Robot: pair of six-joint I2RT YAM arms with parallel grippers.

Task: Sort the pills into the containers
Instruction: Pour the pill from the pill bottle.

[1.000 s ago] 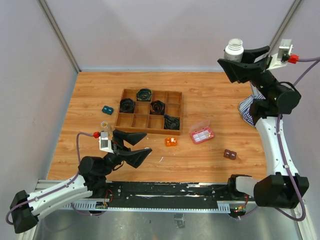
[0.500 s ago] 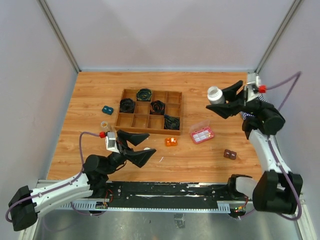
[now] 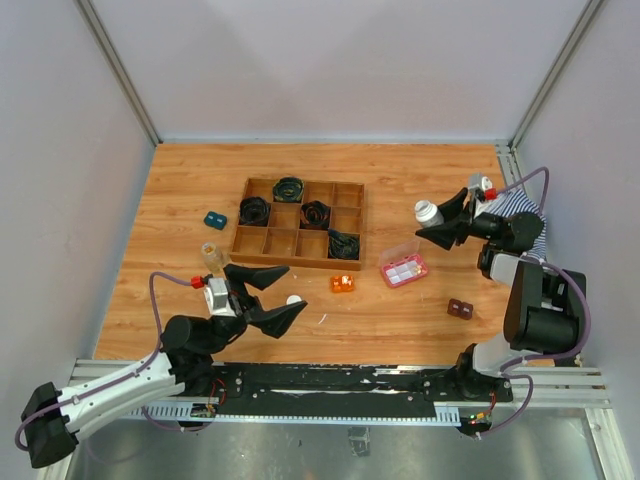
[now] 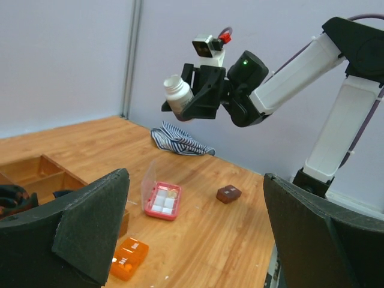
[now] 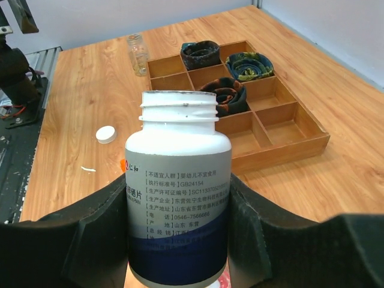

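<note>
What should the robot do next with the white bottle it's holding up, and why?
Probably swing the right tool over the pink box and tip the white bottle a little. The bottle's mouth is open, its cap lies far off by the other arm, the box's lid stands open, and the bottle is not yet above the box.

On bottle (image 5: 178, 198) — GB24154, 0546-7566666, Chinese print.

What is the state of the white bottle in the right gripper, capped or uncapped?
Uncapped: the bottle shows a bare threaded neck, and a white cap lies on the table.
</note>
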